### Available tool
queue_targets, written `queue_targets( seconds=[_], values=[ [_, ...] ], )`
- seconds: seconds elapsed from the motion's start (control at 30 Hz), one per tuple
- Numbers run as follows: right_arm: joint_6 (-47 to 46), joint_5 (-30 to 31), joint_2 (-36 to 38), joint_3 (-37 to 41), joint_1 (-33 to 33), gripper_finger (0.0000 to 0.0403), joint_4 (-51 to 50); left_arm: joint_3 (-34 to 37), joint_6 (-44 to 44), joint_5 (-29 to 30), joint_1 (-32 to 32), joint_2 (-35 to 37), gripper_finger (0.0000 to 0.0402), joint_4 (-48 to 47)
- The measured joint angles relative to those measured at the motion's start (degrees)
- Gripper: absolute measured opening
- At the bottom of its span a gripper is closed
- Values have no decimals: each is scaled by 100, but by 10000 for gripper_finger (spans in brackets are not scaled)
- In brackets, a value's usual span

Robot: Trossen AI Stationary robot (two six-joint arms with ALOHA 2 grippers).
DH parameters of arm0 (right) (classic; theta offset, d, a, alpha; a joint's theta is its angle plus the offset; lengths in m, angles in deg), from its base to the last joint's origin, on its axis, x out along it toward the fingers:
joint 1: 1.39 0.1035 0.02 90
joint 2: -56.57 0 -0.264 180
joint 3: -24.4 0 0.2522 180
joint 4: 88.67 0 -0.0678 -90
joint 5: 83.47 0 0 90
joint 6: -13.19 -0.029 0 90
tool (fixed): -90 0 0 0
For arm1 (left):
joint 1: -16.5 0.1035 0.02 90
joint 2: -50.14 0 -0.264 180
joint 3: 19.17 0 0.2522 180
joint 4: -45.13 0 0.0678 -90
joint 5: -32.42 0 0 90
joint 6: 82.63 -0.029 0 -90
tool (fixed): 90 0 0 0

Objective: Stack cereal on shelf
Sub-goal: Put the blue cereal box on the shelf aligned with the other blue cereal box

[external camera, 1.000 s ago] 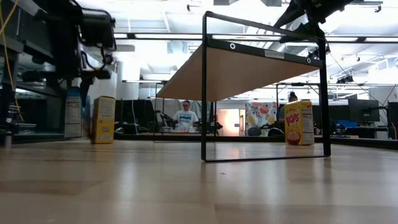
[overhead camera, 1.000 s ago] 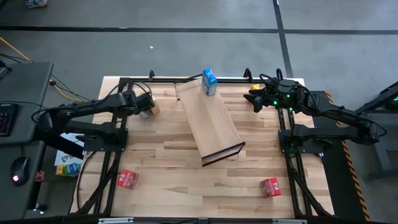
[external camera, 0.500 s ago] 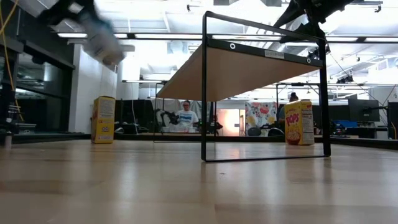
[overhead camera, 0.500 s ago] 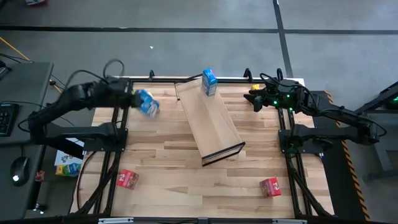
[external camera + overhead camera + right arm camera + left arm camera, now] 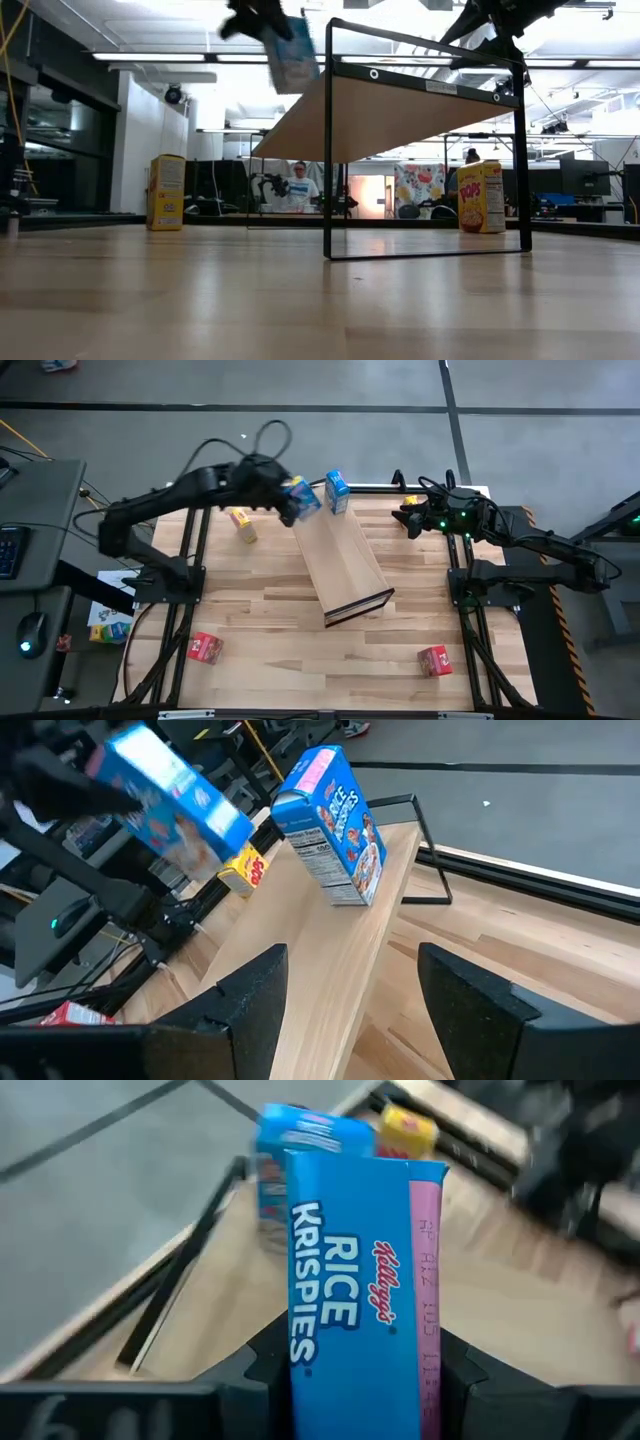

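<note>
Second blue box on its way to the shelf

Upper left of centre in the overhead view, the left gripper (image 5: 285,500) grips a blue cereal box (image 5: 301,495) above the shelf (image 5: 340,560), beside the standing blue box (image 5: 337,491); next, I'd guess, lower and release. Far right, the right gripper (image 5: 408,518) waits, fingers spread.

The left gripper (image 5: 288,500) has swung its blue box (image 5: 300,495) up off the table — over to the shelf's (image 5: 340,560) far end.

Blue cereal box (image 5: 360,1300) between claw fingers (image 5: 262,1370)
</note>
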Motion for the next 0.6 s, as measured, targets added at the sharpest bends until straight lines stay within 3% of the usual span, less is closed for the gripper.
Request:
queue_targets(
  seconds=[0.2, 0.37, 0.6],
  values=[
    [-95, 14, 0, 0, 0, 217, -2, -291, -1278, -800, 68, -487, 131, 17],
    [-127, 30, 0, 0, 0, 217, -2, -291, -1981, -861, 159, -714, 133, -53],
    [-131, 29, 0, -1, 0, 217, -2, -291, -2300, -872, 252, -1123, 134, -28]
  ],
)
